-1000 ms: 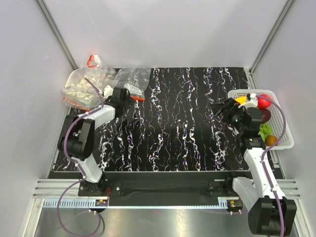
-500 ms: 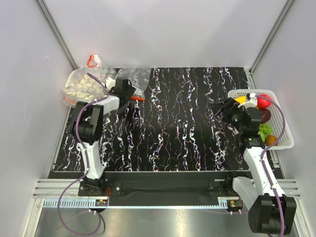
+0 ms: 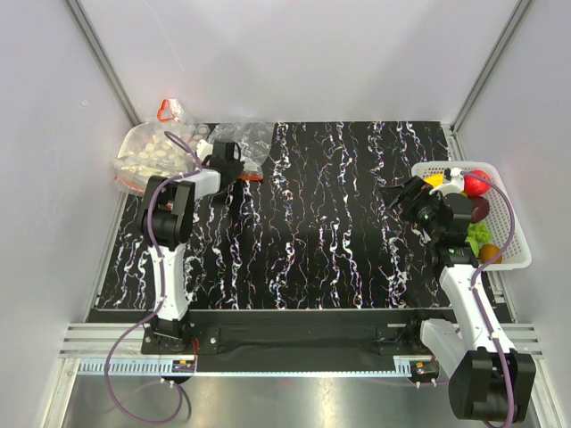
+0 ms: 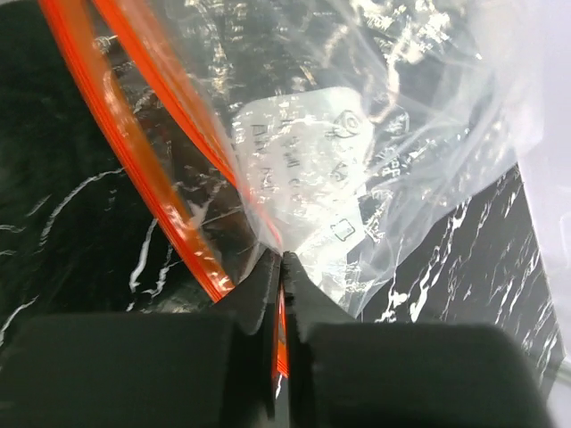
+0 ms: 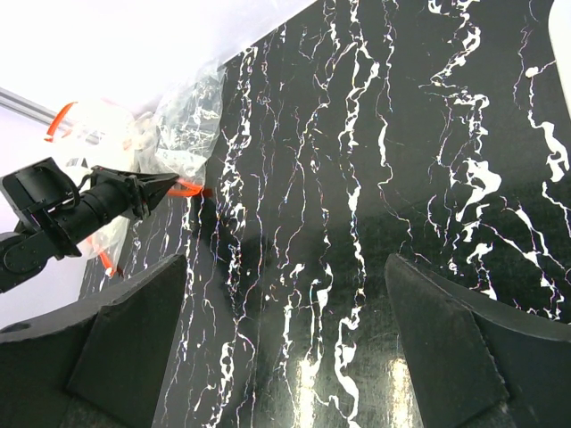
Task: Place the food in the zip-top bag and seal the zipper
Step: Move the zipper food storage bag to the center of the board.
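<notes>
Clear, crinkly, glossy plastic zip-top bag; glossy black marbled table.

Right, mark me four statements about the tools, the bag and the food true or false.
1. The left tool is shut on the zipper of the zip-top bag. True.
2. The right tool grips something. False: it stands open and empty above the table.
3. The food lies in the white basket. True.
4. The zip-top bag lies beside the basket. False: it lies far left, the basket at the right.
</notes>
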Controlling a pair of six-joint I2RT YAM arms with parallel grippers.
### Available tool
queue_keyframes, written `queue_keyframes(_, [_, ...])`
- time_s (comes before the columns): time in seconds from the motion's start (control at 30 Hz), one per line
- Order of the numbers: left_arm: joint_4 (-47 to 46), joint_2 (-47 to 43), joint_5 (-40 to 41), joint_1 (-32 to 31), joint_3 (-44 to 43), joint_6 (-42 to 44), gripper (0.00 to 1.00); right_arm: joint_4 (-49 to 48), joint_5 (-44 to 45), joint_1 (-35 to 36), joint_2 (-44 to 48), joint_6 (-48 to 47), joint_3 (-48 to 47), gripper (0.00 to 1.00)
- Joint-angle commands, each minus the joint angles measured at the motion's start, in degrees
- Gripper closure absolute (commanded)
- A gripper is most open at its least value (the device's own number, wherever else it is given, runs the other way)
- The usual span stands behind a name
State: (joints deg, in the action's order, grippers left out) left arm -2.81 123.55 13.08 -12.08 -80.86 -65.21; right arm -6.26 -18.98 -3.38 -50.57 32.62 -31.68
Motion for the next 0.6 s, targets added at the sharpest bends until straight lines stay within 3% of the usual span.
queue_keyframes(0.0, [-4.0,-0.9,-2.7,0.4,-0.6,1.9,1.0,-3.3,-0.3,-0.1,-0.2,-1.2,-0.3,0.0])
queue_keyframes(0.27, [-8.3,-16.0,-1.7,-4.8,12.1,6.1,1.0,-0.6,-4.3,0.0,-6.4,-2.9,-3.7,0.02])
queue_keyframes(0.4, [-12.5,-24.4,-1.4,-9.9,23.3,6.5,1.0,-6.2,-11.9,2.3,-10.5,-2.2,-3.1,0.08])
queue_keyframes(0.57, [-6.8,-30.5,2.4,-21.1,24.7,13.4,1.0,-1.8,-10.6,6.7,-14.2,-4.6,-5.9,0.15])
